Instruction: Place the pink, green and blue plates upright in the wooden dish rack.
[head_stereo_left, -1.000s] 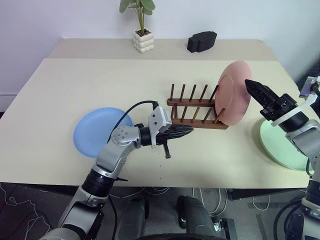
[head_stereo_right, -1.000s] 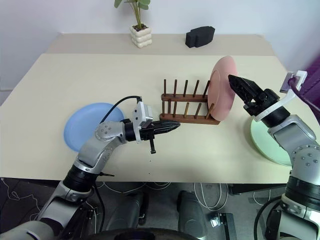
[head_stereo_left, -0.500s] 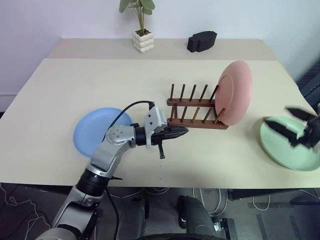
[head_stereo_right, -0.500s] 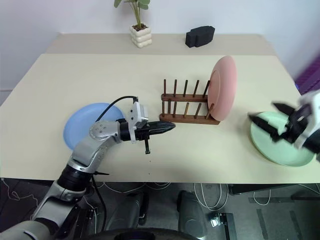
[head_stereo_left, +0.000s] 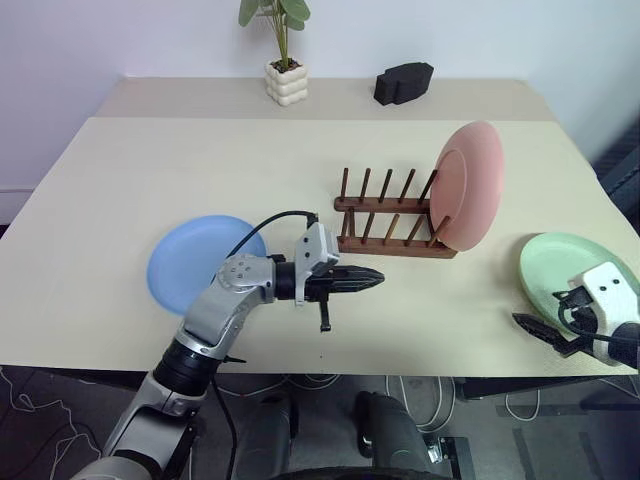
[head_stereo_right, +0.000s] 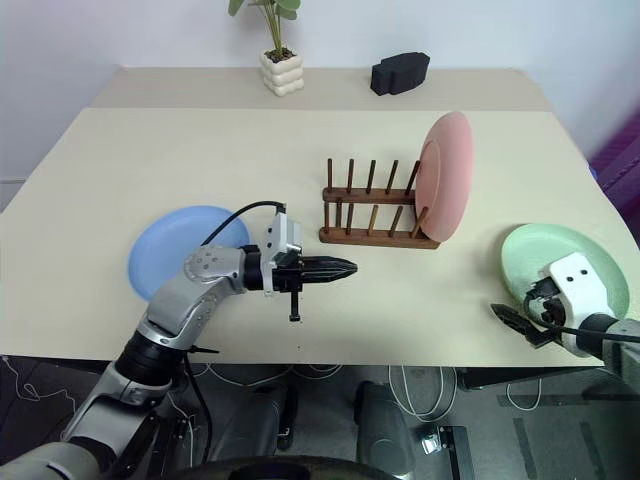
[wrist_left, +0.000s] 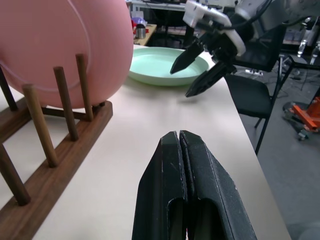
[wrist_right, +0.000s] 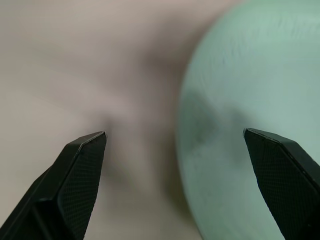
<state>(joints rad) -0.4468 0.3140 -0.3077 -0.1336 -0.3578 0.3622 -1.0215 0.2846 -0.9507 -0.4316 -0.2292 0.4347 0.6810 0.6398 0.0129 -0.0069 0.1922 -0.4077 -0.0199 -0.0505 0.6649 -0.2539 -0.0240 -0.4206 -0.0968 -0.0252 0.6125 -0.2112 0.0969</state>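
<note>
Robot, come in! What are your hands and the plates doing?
Left gripper shut, empty. Right gripper open at green plate. Pink plate racked; blue plate flat.

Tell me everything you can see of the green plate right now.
The green plate is round, shallow and matte, pale mint. It lies flat on the table, near the front right corner, apart from the wooden dish rack. Nothing rests in it. The right gripper hangs open at its near left rim; I cannot tell whether a finger touches it.
</note>
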